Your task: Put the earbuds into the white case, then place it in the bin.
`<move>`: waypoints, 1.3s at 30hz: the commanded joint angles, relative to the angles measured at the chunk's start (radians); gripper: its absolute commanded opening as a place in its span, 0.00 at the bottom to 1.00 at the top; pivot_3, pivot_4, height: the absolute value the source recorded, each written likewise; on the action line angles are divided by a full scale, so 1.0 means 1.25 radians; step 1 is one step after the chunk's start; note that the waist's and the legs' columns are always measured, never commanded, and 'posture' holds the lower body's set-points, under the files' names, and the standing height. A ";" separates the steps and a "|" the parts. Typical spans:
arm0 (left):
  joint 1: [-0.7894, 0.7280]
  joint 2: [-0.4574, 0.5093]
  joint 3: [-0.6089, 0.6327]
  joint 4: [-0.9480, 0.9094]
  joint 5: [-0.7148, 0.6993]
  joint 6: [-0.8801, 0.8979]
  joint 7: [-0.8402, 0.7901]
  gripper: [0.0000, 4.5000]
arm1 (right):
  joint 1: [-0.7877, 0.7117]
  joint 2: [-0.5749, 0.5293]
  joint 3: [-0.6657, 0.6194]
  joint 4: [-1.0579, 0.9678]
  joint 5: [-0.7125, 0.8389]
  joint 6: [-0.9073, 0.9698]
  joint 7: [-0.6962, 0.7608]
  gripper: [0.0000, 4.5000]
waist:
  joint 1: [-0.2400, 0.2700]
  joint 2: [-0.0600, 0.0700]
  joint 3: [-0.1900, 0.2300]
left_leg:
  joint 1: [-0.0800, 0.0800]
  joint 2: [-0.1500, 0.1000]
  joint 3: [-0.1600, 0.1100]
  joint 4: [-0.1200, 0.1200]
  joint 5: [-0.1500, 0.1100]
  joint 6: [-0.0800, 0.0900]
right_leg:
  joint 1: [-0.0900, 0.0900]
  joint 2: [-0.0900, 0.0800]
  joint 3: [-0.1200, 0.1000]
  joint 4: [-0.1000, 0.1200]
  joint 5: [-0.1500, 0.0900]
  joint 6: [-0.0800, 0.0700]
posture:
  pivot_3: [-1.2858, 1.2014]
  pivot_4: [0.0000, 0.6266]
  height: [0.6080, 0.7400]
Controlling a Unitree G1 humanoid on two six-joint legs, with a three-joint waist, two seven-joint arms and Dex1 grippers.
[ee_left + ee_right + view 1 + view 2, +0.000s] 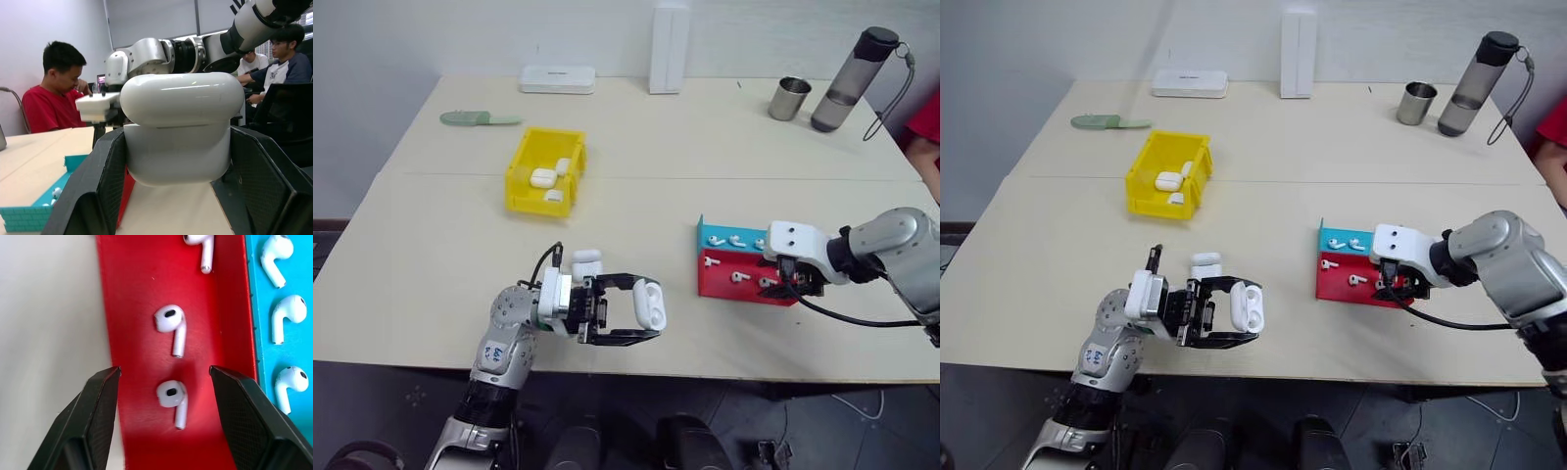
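My left gripper (649, 307) is shut on the white case (648, 302) and holds it just above the table's near edge; the lid looks closed. In the left wrist view the white case (178, 127) sits between both black fingers (98, 181). My right gripper (791, 286) points down over the red tray (734, 279) and is open. In the right wrist view the gripper (164, 369) straddles one of the earbuds (172, 399), and another earbud (171, 325) lies just beyond. More earbuds (286, 316) lie in the blue tray (724, 237). The yellow bin (521, 166) stands at the far left with white cases inside.
Another white case (586, 262) lies on the table beside my left wrist. Along the far edge stand a metal cup (789, 98), a dark bottle (852, 78), a white box (670, 49), a flat white device (557, 78) and a green object (480, 118). A person's red sleeve (925, 127) shows at the right.
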 commanded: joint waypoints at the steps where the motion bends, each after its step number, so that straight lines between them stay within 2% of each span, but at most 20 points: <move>1: 0.006 0.009 -0.001 -0.044 -0.009 0.009 0.011 0.63 | -0.025 0.005 0.004 0.023 -0.038 -0.020 0.024 0.65 | 0.000 0.000 0.000 | 0.000 0.000 0.000 0.000 0.000 0.000 | 0.000 0.000 0.000 0.000 0.000 0.000 | 0.52 0.24 1.00; 24: 0.029 0.025 0.003 -0.060 -0.002 0.008 0.033 0.63 | -0.063 0.076 0.029 0.174 -0.162 -0.127 0.089 0.65 | -0.003 0.000 0.000 | 0.000 0.000 0.000 0.001 0.000 0.000 | 0.000 0.000 0.000 0.000 0.000 0.000 | 0.52 0.24 1.00; 27: 0.030 0.025 0.003 -0.059 -0.001 0.005 0.035 0.63 | -0.065 0.082 0.029 0.178 -0.166 -0.131 0.090 0.51 | -0.004 0.000 0.000 | 0.000 0.000 0.000 0.001 0.000 0.000 | 0.000 0.000 0.000 0.000 0.000 0.000 | 0.52 0.24 1.00; 31: 0.032 0.026 0.002 -0.056 0.000 0.000 0.034 0.63 | -0.065 0.089 0.029 0.171 -0.178 -0.129 0.089 0.22 | -0.006 0.000 0.000 | 0.000 0.000 0.000 0.001 0.000 0.000 | 0.000 0.000 0.000 0.001 0.000 0.000 | 0.52 0.24 1.00; 39: 0.036 0.029 0.005 -0.056 -0.001 -0.003 0.033 0.63 | -0.052 0.090 0.023 0.152 -0.181 -0.124 0.097 0.22 | -0.007 0.000 0.000 | 0.000 0.000 0.000 0.001 0.000 0.000 | 0.000 0.000 0.000 0.001 0.000 0.000 | 0.52 0.24 1.00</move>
